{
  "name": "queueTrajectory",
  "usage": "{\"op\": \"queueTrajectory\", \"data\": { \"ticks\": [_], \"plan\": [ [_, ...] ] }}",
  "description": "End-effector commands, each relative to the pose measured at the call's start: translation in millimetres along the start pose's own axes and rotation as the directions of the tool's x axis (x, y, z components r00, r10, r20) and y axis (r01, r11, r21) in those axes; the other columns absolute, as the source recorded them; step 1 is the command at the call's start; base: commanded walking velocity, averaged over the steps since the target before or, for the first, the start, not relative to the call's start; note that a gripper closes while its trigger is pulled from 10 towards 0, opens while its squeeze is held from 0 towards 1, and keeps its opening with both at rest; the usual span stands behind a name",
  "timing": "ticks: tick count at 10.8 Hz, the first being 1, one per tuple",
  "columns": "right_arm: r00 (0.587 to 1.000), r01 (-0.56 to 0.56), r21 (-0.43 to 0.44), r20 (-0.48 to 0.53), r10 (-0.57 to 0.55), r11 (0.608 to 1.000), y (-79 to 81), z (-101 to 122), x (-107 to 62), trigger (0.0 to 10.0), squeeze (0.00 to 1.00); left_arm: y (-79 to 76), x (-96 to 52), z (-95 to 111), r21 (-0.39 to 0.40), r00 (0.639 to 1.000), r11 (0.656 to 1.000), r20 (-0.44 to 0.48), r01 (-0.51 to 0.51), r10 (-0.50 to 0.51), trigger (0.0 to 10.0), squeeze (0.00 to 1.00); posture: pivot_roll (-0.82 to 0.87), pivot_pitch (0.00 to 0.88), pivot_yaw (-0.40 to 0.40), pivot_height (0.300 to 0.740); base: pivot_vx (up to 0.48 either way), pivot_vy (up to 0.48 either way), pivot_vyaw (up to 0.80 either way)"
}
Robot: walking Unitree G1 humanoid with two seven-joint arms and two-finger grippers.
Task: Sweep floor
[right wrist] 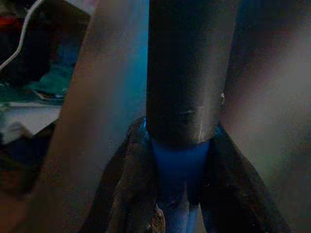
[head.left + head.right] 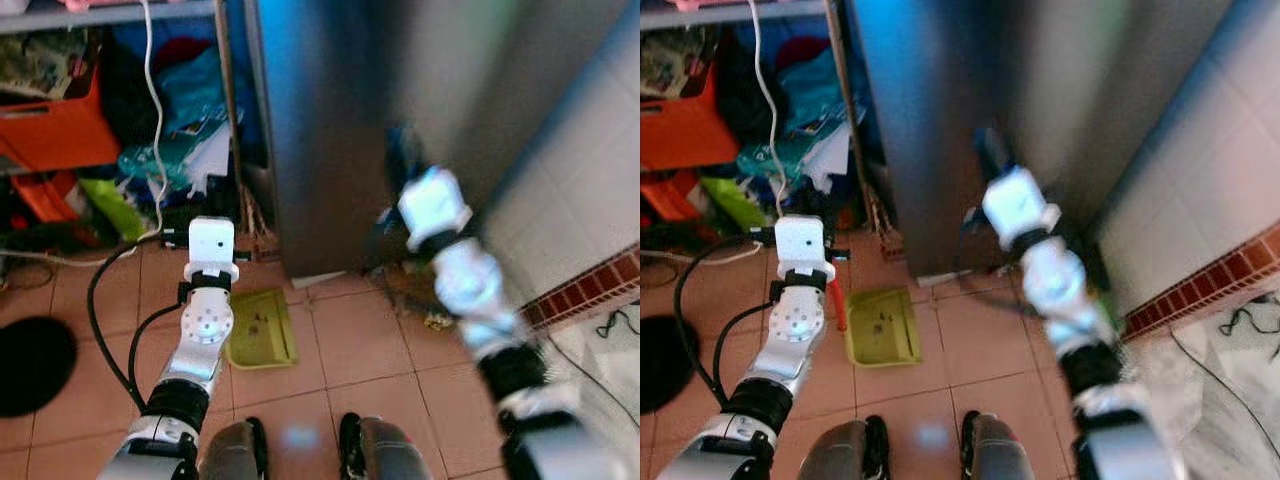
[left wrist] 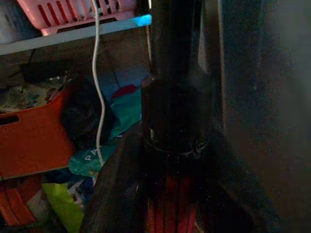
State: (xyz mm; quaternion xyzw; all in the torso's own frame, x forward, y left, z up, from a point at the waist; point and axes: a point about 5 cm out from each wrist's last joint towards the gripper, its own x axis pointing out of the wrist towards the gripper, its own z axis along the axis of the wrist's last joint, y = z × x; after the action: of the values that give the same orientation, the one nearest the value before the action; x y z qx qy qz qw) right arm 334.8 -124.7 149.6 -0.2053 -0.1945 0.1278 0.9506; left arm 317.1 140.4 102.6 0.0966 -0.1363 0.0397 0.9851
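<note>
A yellow-green dustpan (image 2: 262, 330) lies flat on the tiled floor in front of me, at the foot of a tall steel cabinet (image 2: 340, 120). Its long handle, red low down (image 2: 840, 300) and black higher up (image 3: 172, 73), rises to my left gripper (image 3: 172, 194), which is shut on it. My right gripper (image 1: 180, 194) is shut on a dark broom handle (image 1: 184, 73) with a blue section, held close to the cabinet's right corner. The right arm (image 2: 455, 260) is blurred. The broom's head is hard to make out. Small litter (image 2: 437, 321) lies by the wall.
A cluttered shelf at the back left holds an orange crate (image 2: 55, 125), bags and cloth, with a white cable (image 2: 155, 110) hanging down. A black cable (image 2: 100, 290) and a dark round object (image 2: 30, 365) lie at left. A tiled wall (image 2: 590, 170) closes the right side.
</note>
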Motion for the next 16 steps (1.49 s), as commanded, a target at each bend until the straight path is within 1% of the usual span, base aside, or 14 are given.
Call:
{"op": "queueTrajectory", "data": {
  "ticks": [1,2,3,4,6,7,8,10,11,12,13,14,15,16],
  "plan": [
    [0.999,0.038,0.047,-0.020,-0.037,0.998,2.6,-1.9,-1.0,10.0,0.00,-0.9,-12.8,-18.3,0.038,0.994,0.999,-0.103,0.039,-0.035,10.0,0.00,-0.03,0.256,-0.015,0.740,0.000,0.000,0.00],
    [0.996,0.069,0.117,-0.057,-0.062,0.991,14.2,-5.6,-3.3,10.0,0.00,-1.7,-11.3,-17.3,0.034,0.994,0.998,-0.104,0.044,-0.041,10.0,0.00,-0.03,0.255,-0.013,0.740,0.000,0.000,0.00],
    [0.993,0.098,0.174,-0.085,-0.085,0.980,20.3,-6.6,-3.6,10.0,0.00,-1.9,-9.2,-17.6,0.034,0.993,0.998,-0.108,0.045,-0.041,10.0,0.00,-0.04,0.251,-0.012,0.740,0.000,0.000,0.00],
    [0.979,0.177,0.296,-0.155,-0.136,0.939,25.1,-9.7,-2.1,10.0,0.00,-2.4,-6.4,-17.7,0.033,0.992,0.998,-0.115,0.045,-0.041,10.0,0.00,-0.05,0.246,-0.013,0.740,0.000,0.000,0.00],
    [0.956,0.259,0.436,-0.242,-0.165,0.862,24.1,-10.0,-0.6,10.0,0.00,-5.3,-3.8,-16.7,0.026,0.992,0.998,-0.120,0.049,-0.045,10.0,0.00,-0.06,0.233,-0.018,0.740,0.000,0.000,0.00],
    [0.951,0.276,0.445,-0.258,-0.173,0.852,20.7,-8.8,-0.6,10.0,0.00,-7.1,-3.6,-16.8,0.020,0.991,0.999,-0.122,0.050,-0.047,10.0,0.00,-0.07,0.222,-0.024,0.740,0.000,0.000,0.00],
    [0.948,0.281,0.375,-0.253,-0.194,0.883,11.7,-7.1,-0.6,10.0,0.00,-8.9,-4.0,-17.2,0.015,0.991,0.999,-0.124,0.052,-0.049,10.0,0.00,-0.07,0.222,-0.024,0.740,0.000,0.000,0.00],
    [0.923,0.355,0.306,-0.267,-0.279,0.883,-10.0,-5.1,4.5,10.0,0.00,-10.9,-4.0,-17.6,0.009,0.990,0.998,-0.128,0.054,-0.053,10.0,0.00,-0.08,0.217,-0.028,0.740,0.000,0.000,0.00],
    [0.920,0.358,0.327,-0.283,-0.270,0.875,-8.5,-1.4,8.0,10.0,0.00,-10.4,-4.6,-18.4,0.011,0.990,0.998,-0.130,0.057,-0.055,10.0,0.00,-0.08,0.212,-0.023,0.740,0.000,0.000,0.00],
    [0.916,0.359,0.384,-0.320,-0.242,0.850,-1.9,-2.1,8.8,10.0,0.00,-10.0,-4.3,-18.5,0.011,0.990,0.998,-0.131,0.058,-0.056,10.0,0.00,-0.08,0.212,-0.021,0.740,0.000,0.000,0.00],
    [0.922,0.309,0.469,-0.363,-0.139,0.827,11.7,0.3,10.0,10.0,0.00,-9.8,-2.5,-18.0,0.012,0.990,0.998,-0.130,0.059,-0.057,10.0,0.00,-0.07,0.209,-0.024,0.740,0.000,0.000,0.00],
    [0.927,0.231,0.514,-0.374,-0.026,0.826,20.4,5.0,8.3,10.0,0.00,-9.9,-2.0,-17.7,0.011,0.990,0.998,-0.129,0.059,-0.057,10.0,0.00,-0.08,0.209,-0.023,0.740,0.000,0.000,0.00],
    [0.929,0.182,0.522,-0.368,0.027,0.833,18.0,9.0,4.3,10.0,0.00,-11.0,-2.0,-17.8,0.008,0.990,0.998,-0.130,0.062,-0.060,10.0,0.00,-0.08,0.209,-0.023,0.740,0.000,0.000,0.00],
    [0.932,0.128,0.557,-0.351,0.093,0.820,13.1,12.4,-0.6,10.0,0.00,-12.5,-3.5,-18.6,0.006,0.989,0.998,-0.134,0.067,-0.065,10.0,0.00,-0.08,0.211,-0.022,0.740,0.000,0.000,0.00]
  ]
}}
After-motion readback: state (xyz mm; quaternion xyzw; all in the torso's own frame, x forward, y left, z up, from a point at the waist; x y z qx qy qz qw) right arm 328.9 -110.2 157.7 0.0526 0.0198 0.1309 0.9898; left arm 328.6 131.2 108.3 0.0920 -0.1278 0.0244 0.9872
